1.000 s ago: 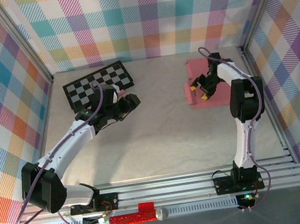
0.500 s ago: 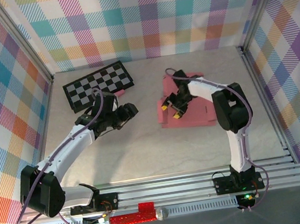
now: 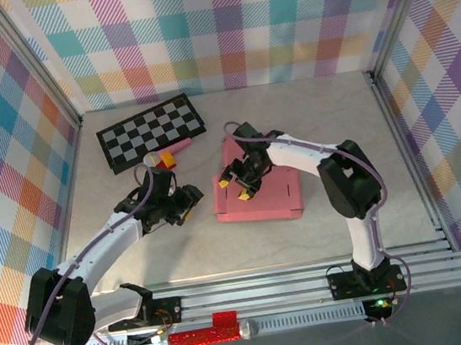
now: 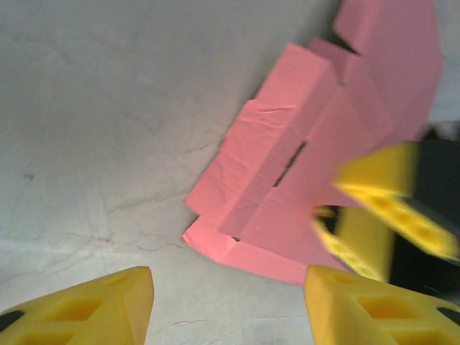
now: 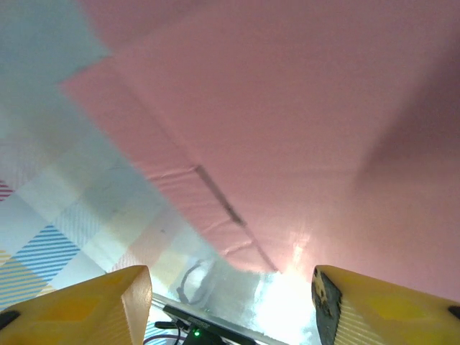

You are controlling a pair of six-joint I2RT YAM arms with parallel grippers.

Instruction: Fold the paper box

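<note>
Where the right gripper (image 3: 237,187) reached over the paper box (image 3: 276,194), a thin salmon-pink card sheet with creases and flaps, you could not tell from above whether its yellow fingertips pressed on the card. In the left wrist view those fingers (image 4: 374,208) were blurred at the sheet's edge. In the right wrist view the card (image 5: 287,108) was soft and cut off by the frame, and the right gripper (image 5: 230,302) had its jaws well apart with nothing clamped between them.

The paper box (image 4: 287,180) lay mostly flat at the middle of the pale grey table (image 3: 250,259). It showed one raised fold, a short slit and stepped flaps along its left edge.

The left gripper (image 3: 186,206) stood just left of the box, apart from it. Its jaws (image 4: 230,309) were part-open and empty.

One second earlier the box lay near the right wall. It had since come to the centre with the right gripper. The left gripper had drawn away from the black-and-white checkered board (image 3: 153,130).
</note>
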